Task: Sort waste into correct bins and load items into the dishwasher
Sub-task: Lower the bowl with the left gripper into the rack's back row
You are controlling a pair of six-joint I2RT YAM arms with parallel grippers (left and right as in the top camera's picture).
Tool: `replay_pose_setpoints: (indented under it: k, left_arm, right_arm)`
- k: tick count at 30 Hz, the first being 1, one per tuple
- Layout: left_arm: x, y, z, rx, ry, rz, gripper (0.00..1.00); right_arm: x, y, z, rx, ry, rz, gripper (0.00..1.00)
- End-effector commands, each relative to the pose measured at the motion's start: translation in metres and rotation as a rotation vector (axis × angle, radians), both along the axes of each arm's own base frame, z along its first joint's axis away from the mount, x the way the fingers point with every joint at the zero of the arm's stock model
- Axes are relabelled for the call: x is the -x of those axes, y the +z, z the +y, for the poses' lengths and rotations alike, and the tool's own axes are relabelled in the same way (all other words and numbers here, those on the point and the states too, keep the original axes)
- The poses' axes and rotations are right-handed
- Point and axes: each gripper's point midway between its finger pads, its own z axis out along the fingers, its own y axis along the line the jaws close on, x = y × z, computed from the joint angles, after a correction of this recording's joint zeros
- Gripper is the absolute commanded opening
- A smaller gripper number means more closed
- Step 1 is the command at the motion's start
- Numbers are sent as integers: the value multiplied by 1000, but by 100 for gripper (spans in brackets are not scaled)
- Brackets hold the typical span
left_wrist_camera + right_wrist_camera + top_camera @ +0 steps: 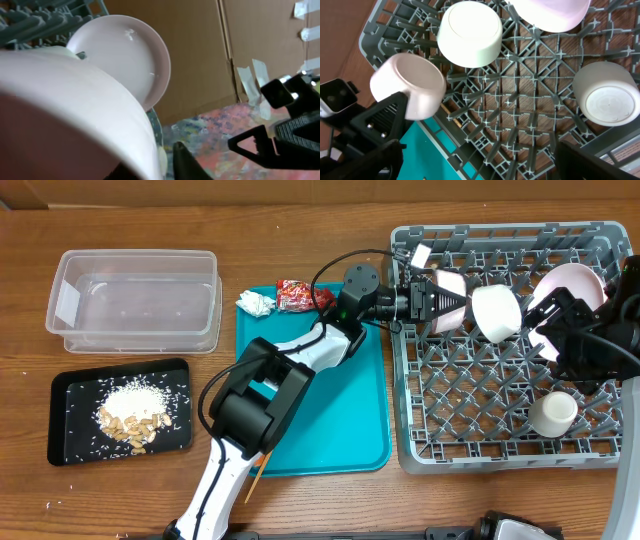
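left pincer [455, 302]: over the rack [480, 463]; its fingers flank the pink bowl, but clamped or just off it, I cannot tell
right pincer [545, 330]: jaws spread wide, nothing between them
pink bowl [407, 92]: at the left pincer's tips, on its side in the rack
white bowl [497, 312]: mouth down, between the two pincers
plate [570, 285]: on edge just behind the right pincer, partly hidden by it
cup [552, 413]: upside down, in front of the right pincer, apart from it
label [62, 302]: white, on the tub [135, 270], no writing readable; far to the left of the left pincer
wrapper [293, 295]: red, print too small to read; beside the tissue [255, 302] at the teal tray [340, 410] edge, behind the left pincer's wrist
slip [420, 253]: white, on the left pincer, above the rack corner, nothing legible
black tray [70, 440]: holds rice [135, 392] and scraps [135, 425], far to the left of the left pincer
chopstick [255, 478]: only an end shows under the left arm
left wrist view: a blurred bowl fills much of it; tape strips [306, 7] on a brown board [200, 50] bear no writing
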Motion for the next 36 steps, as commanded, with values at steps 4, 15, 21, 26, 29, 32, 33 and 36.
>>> replay_pose_setpoints:
  k: [4,15,21,26,29,32,33,36]
  left_arm:
    - [-26,-8,14,3,74,18,93]
    - [-64,-10,63,2,125,134,100]
    - [-71,-11,82,-1,107,179,100]
    - [-74,-2,89,6,99,170,100]
    - [-77,13,88,18,91,158,100]
    - [-80,30,85,19,70,144,100]
    - [-82,33,83,9,65,154,100]
    - [-84,37,77,-32,48,190,100]
  right_arm:
    - [0,6,-3,14,-8,-15,100]
    - [-1,6,-3,14,-8,-16,100]
    - [-1,6,-3,15,-8,-16,100]
    - [-1,6,-3,14,-8,-17,100]
    - [-1,6,-3,14,-8,-16,100]
    - [0,5,-3,14,-8,-14,100]
    - [0,5,-3,13,-8,-13,100]
    - [1,5,-2,12,-8,-9,100]
